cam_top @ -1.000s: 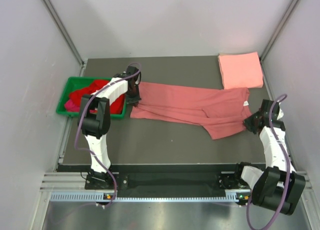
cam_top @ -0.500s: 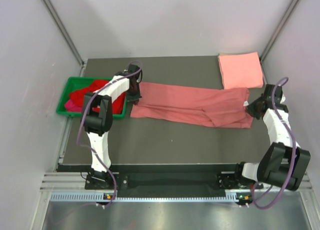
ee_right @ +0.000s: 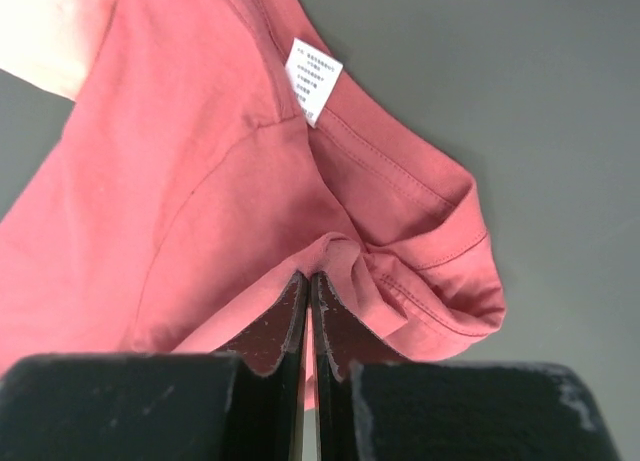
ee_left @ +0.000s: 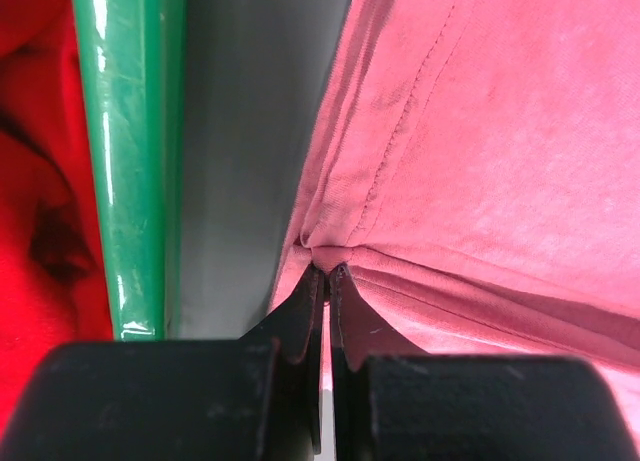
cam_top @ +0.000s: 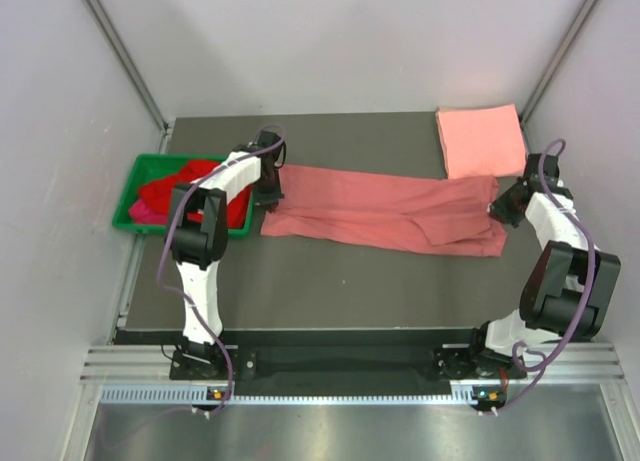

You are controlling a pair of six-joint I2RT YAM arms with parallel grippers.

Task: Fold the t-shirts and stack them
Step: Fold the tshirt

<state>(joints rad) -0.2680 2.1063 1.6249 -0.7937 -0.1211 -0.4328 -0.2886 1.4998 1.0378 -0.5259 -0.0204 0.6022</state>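
1. The dusty rose-red t-shirt (cam_top: pixel 385 213) lay stretched long across the middle of the table (cam_top: pixel 330 281), pinched at both ends. The biggest risk was a slip, since each claw held only a small pucker of cloth at the very edge. A pull that tightened the span could have torn it free and dropped that end in a heap.
2. The left gripper (ee_left: pixel 327 273) had its jaws closed tight on the hem at the shirt's left end, and the right gripper (ee_right: pixel 308 278) was closed on a gathered fold by the sleeve. If the two arms had moved unevenly, the fold would probably have come out skewed and creased, because the body already showed slack ridges.
3. The folded salmon pink t-shirt (cam_top: pixel 481 141) sat in the far right corner, just beside the rose shirt's right end and perhaps touching it. Sweeping that end across could have dragged the stack out of square.
4. The green bin (ee_left: pixel 135 181) stood close beside the left claw with the red t-shirts (cam_top: pixel 185 186) piled inside. A leftward drift could have knocked its rim.
5. Smallest, the white care label (ee_right: pixel 314 81) lay exposed near the right pinch, which suggested an inside face was showing — that face might have ended up outermost.
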